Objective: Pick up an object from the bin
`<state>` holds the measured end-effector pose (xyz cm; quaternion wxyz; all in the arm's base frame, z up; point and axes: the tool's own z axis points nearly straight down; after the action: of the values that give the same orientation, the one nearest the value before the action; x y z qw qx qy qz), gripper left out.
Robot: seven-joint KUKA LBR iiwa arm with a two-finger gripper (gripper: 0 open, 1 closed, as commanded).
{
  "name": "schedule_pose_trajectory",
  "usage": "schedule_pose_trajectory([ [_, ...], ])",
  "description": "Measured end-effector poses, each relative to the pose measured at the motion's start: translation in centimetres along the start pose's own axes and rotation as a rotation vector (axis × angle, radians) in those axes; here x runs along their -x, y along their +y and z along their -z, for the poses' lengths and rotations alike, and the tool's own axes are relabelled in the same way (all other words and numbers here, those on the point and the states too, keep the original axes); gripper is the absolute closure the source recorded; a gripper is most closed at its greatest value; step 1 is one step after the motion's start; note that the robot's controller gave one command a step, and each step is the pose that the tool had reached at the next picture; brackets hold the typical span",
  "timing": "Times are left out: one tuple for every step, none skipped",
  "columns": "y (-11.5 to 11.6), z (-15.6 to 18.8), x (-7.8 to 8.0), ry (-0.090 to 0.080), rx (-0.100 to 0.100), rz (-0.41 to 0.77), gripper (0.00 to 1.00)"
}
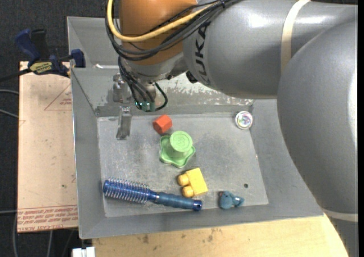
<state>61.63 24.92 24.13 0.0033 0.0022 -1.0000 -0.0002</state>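
Arm (256,40) arches over far side of bin (85,136) — hand (122,124) points down beside red block (162,124); grip cannot be told.

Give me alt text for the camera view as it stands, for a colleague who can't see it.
The gripper hangs low over the upper-left floor of the grey metal bin, just left of a small orange-red block. Below lie a green round plastic cup, a yellow toy brick, a blue plastic hairbrush and a small blue lump.
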Motion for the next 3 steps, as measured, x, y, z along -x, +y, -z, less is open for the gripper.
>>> schedule_pose_trajectory([
  [-2.0, -11.9, -8.7, 0.001, -0.002, 0.319, 0.00],
  [-1.6, -17.3, -11.4, -0.007, 0.000, 0.480, 0.00],
  [-1.7, -17.3, -11.4, -0.005, 0.000, 0.478, 1.00],
])
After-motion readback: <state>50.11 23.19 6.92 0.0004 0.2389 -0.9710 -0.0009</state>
